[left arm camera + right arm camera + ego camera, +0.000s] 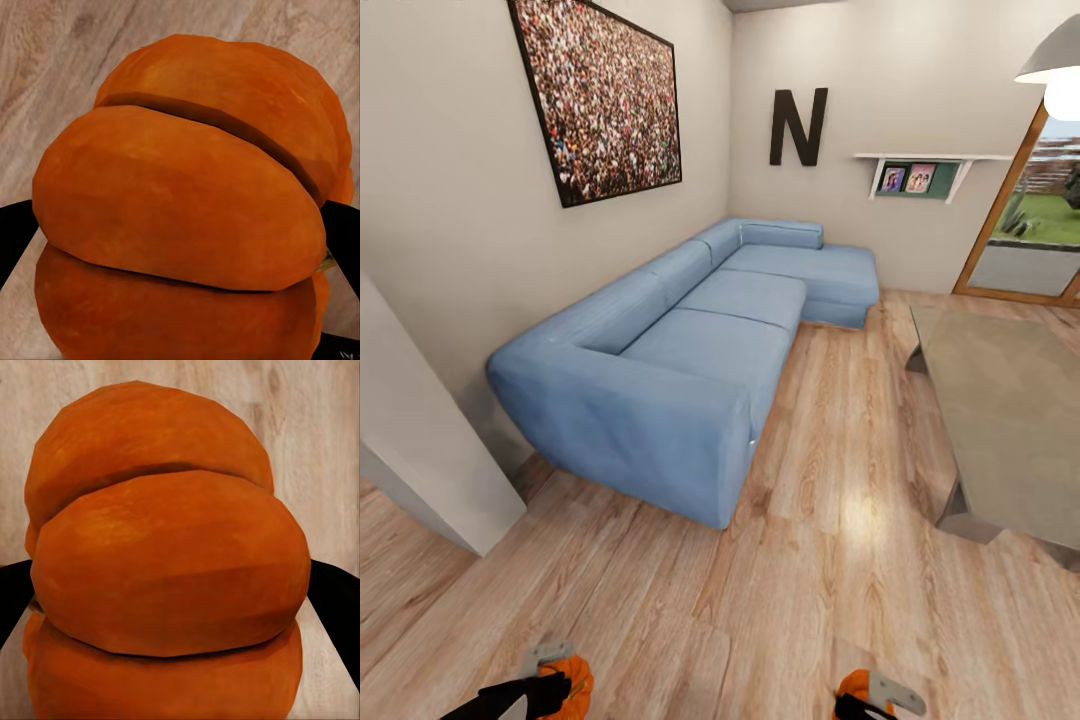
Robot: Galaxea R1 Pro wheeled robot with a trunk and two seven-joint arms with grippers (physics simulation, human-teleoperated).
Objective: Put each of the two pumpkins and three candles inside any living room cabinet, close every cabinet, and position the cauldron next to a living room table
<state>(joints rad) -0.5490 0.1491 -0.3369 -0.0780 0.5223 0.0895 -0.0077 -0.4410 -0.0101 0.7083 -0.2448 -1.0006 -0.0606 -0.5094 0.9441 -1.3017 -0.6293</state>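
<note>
Orange fills both wrist views: each arm carries a pumpkin. At the lower left of the head view the left gripper (555,675) is clamped on the left pumpkin (572,680), and in the left wrist view that pumpkin (187,210) bulges between the dark fingers (15,232), ribs running across. Behind it stands a pale wall stub (420,440). On the wall hangs a crowd photo (605,95). A blue corner sofa (690,340) runs along the wall and round the corner. Over it is a big black letter, "N" (798,125), the only writing I can read. Next comes a white shelf (920,170) with small pictures, too small to make out. At the right lies the grey table (1010,400), low, its long axis running away from the robot, nearer the right arm. At the lower right the right gripper (875,695) is clamped on the right pumpkin (853,688); in the right wrist view this pumpkin (165,562) sits between the fingers (337,592) over wood floor (810,560).

My judgement: both pumpkins are in transit, and the robot must turn and find the cabinet
</note>
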